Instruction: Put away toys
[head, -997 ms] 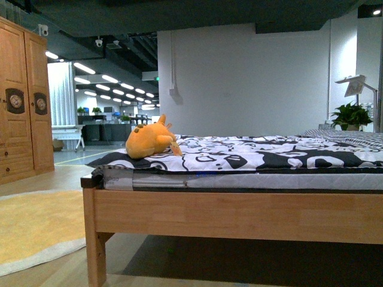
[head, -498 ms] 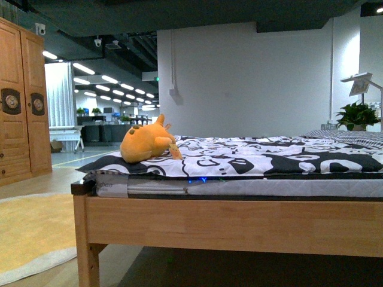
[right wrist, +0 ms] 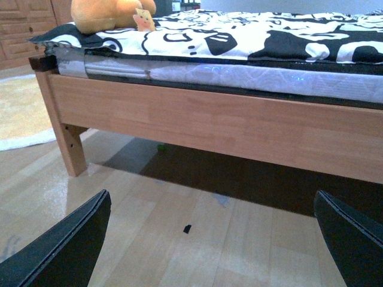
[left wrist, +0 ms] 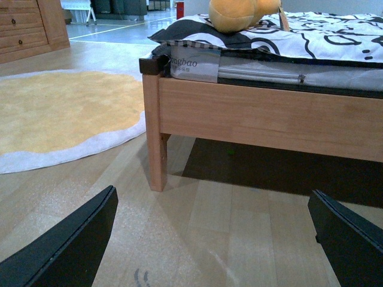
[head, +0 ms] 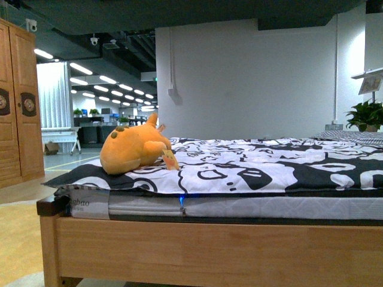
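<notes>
An orange-yellow plush toy (head: 133, 148) lies on the black-and-white bedspread near the bed's left corner, with a paper tag at its side. The same toy (left wrist: 239, 13) shows in the left wrist view and again (right wrist: 108, 14) in the right wrist view, on the mattress above the wooden frame. My left gripper (left wrist: 218, 239) hangs open low over the wooden floor, well short of the bed. The right gripper (right wrist: 215, 239) is open too, over bare floor in front of the bed rail. Neither gripper holds anything, and neither arm shows in the front view.
The wooden bed frame (head: 209, 251) with its corner leg (left wrist: 157, 143) stands in front of me. A yellow rug (left wrist: 60, 110) lies on the floor to the left. A wooden wardrobe (head: 15, 101) stands at far left, a potted plant (head: 366, 115) at far right.
The bed and the toy have grown larger and shifted left in the front view; the camera has come closer to the bed.
</notes>
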Motion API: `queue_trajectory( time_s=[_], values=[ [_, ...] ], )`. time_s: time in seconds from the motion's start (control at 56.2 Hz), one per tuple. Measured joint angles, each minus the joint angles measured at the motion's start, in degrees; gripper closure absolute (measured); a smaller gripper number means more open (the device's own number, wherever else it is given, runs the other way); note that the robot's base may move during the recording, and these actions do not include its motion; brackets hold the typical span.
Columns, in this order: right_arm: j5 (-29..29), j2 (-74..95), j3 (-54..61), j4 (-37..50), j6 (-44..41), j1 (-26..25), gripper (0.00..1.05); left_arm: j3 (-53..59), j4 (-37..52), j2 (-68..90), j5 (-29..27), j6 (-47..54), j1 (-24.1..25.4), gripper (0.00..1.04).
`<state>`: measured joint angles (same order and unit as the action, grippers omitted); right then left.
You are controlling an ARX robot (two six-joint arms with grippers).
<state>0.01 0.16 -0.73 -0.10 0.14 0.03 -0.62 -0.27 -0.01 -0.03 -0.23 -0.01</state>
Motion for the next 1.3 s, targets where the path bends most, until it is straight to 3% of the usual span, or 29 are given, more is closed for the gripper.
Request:
queue_trajectory(
  time_s=[1.299],
  values=[
    [-0.3, 0.1, 0.0, 0.0, 0.0, 0.1, 0.0, 0.0, 0.0, 0.0, -0.2, 0.0, 0.1, 0.06]
  ],
)
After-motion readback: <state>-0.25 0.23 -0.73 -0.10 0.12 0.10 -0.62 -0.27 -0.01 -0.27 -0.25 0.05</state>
